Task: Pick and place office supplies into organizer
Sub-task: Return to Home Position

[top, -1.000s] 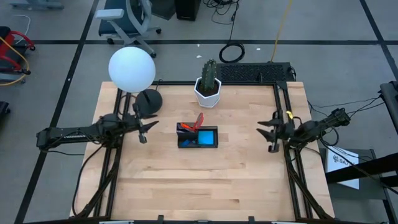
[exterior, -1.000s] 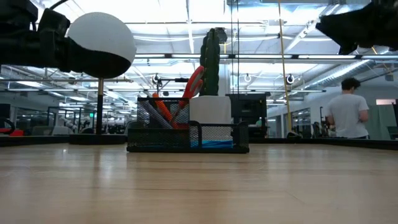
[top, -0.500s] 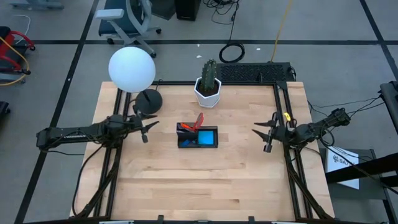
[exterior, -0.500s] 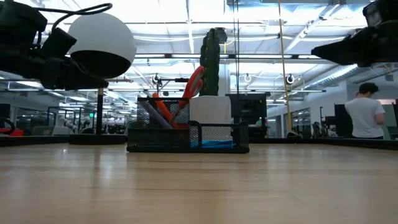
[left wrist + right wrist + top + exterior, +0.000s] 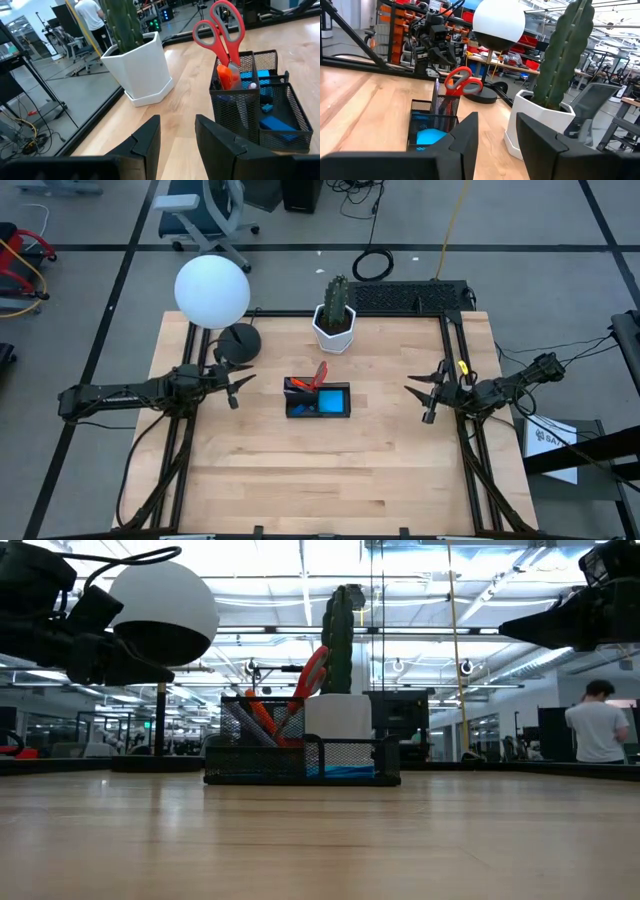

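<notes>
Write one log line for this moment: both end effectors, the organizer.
left end effector: open, empty | right end effector: open, empty | organizer: holds scissors, blue pad

Looked like a robotics lab in a big open industrial hall. Wooden table (image 5: 320,470) sat on a black rail frame (image 5: 472,470), w/ left arm (image 5: 120,395) & right arm (image 5: 505,388) mounted at its sides. Grey floor had black tape lines (image 5: 500,247), a loose cable coil (image 5: 373,265) & an office chair (image 5: 205,215) on the far side. Beyond: strip lights (image 5: 270,585) overhead, racks w/ orange bins (image 5: 402,27), a person (image 5: 598,730) standing far right.
</notes>
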`<state>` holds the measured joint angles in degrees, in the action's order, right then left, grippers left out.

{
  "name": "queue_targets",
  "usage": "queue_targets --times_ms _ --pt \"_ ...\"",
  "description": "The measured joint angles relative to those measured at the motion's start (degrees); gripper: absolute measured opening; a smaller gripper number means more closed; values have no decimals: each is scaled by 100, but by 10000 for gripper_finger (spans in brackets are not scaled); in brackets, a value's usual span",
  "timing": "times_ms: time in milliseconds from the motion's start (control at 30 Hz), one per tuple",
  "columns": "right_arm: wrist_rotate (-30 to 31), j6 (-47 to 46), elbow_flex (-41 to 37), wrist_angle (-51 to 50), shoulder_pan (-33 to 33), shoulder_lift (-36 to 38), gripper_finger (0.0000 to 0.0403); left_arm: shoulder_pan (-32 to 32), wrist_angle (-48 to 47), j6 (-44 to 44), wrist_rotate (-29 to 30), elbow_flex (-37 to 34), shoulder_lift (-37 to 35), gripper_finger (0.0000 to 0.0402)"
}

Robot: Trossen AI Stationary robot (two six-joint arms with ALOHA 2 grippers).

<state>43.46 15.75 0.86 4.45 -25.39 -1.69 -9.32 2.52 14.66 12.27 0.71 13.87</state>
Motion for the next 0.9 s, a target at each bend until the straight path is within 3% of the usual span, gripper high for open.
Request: queue_targets --times_ms 433,600,900 --pt "0 -2 0 104 2 0 124 -1 153 -54 34 -11 0 129" --pt "0 -3 0 113 1 0 121 -2 230 -485 438 -13 0 129" --pt "0 -2 0 127 2 0 123 -2 238 -460 448 -13 -2 129"
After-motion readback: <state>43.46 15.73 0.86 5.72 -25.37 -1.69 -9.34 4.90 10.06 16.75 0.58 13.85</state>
